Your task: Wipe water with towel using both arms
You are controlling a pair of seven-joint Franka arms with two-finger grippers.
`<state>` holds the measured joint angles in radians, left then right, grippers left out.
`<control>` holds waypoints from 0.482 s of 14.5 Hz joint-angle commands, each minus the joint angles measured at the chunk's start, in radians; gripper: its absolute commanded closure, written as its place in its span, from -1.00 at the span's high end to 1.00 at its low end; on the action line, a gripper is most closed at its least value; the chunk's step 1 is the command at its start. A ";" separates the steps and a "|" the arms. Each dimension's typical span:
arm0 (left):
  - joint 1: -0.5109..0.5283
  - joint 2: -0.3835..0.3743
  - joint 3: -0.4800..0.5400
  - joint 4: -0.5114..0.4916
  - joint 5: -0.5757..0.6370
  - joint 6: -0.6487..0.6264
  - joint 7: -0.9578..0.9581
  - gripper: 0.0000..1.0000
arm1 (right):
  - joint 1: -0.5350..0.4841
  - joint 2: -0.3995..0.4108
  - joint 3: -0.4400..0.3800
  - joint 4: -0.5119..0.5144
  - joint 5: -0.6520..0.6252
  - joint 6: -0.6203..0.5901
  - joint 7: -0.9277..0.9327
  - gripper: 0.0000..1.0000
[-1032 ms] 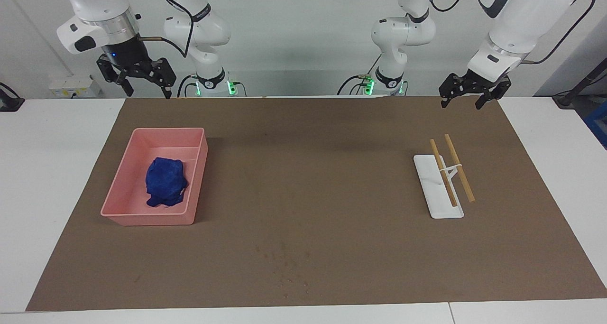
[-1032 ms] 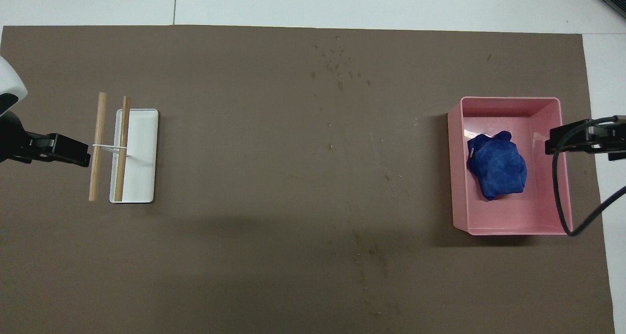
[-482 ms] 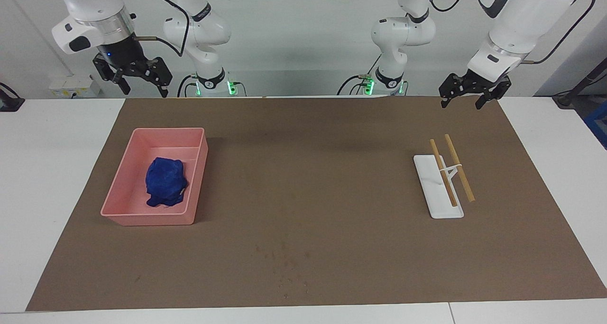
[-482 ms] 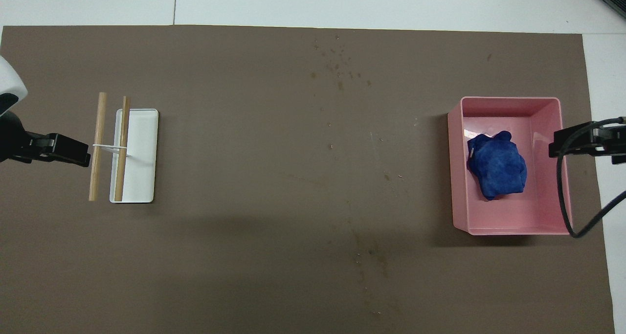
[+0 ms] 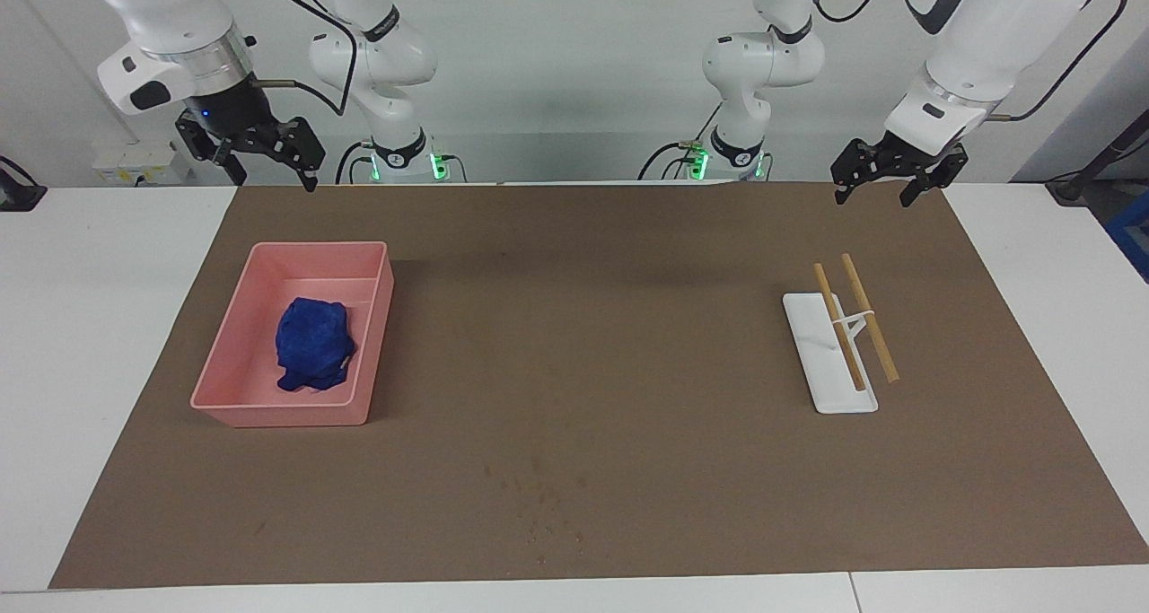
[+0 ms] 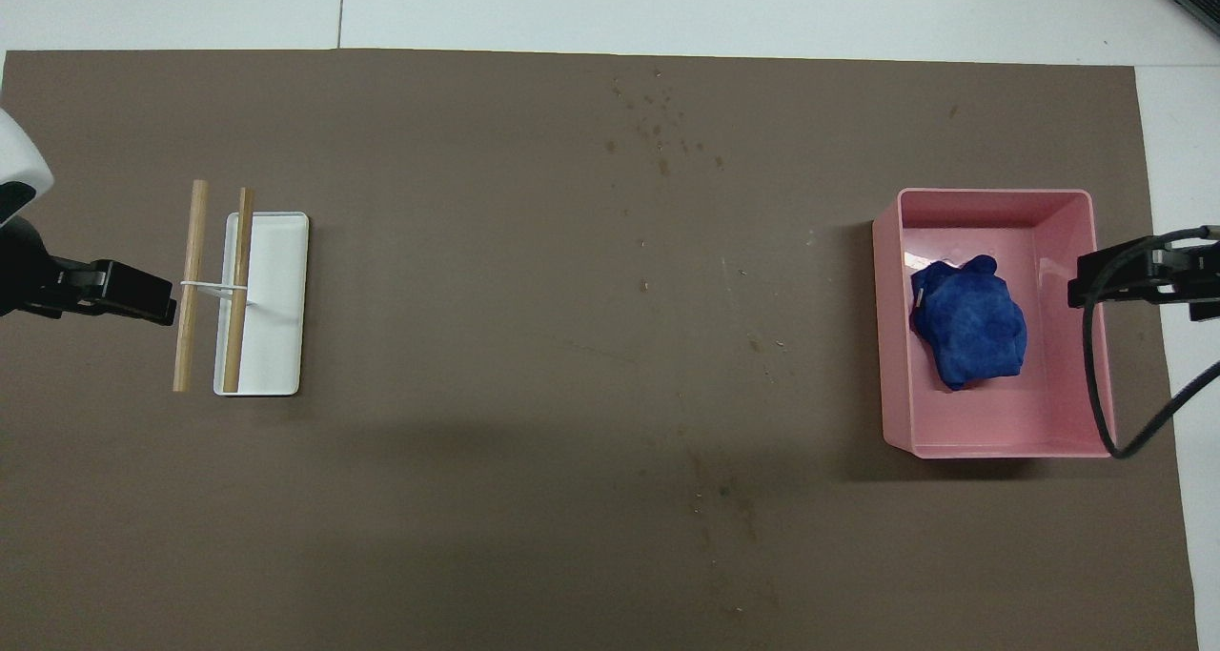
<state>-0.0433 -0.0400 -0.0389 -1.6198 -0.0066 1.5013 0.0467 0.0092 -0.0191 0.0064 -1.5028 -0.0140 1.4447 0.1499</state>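
The blue towel (image 5: pixel 312 344) lies bunched in the pink tray (image 5: pixel 319 247) toward the right arm's end of the brown mat. It also shows in the overhead view (image 6: pixel 970 335). The water (image 5: pixel 539 496) is a patch of small dark specks on the mat, farther from the robots than the tray, also seen from overhead (image 6: pixel 658 127). My right gripper (image 5: pixel 274 180) hangs open and empty high in the air, well apart from the towel. From overhead it (image 6: pixel 1125 274) overlaps the tray's outer rim (image 6: pixel 1096 346). My left gripper (image 5: pixel 872 198) waits open and empty, raised at its own end.
A white stand with two wooden rods (image 5: pixel 844 335) sits toward the left arm's end of the mat, also in the overhead view (image 6: pixel 257 298). From overhead the left gripper (image 6: pixel 124 294) is beside it. A black cable (image 6: pixel 1096 384) loops over the tray's outer rim.
My right gripper has shifted slightly outward and turned a little, still raised and open. The towel, the tray and the left arm have not moved.
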 commanded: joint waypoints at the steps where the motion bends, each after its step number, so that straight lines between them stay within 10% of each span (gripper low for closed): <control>1: 0.016 -0.001 -0.010 0.009 -0.004 -0.012 0.012 1.00 | 0.003 0.018 0.000 0.021 0.011 -0.009 0.004 1.00; 7: 0.016 -0.001 -0.010 0.009 -0.004 -0.012 0.012 1.00 | 0.000 0.008 -0.003 0.004 0.011 -0.006 0.000 1.00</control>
<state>-0.0433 -0.0400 -0.0389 -1.6198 -0.0066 1.5013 0.0467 0.0107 -0.0111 0.0069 -1.5009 -0.0140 1.4447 0.1499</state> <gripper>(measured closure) 0.000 0.000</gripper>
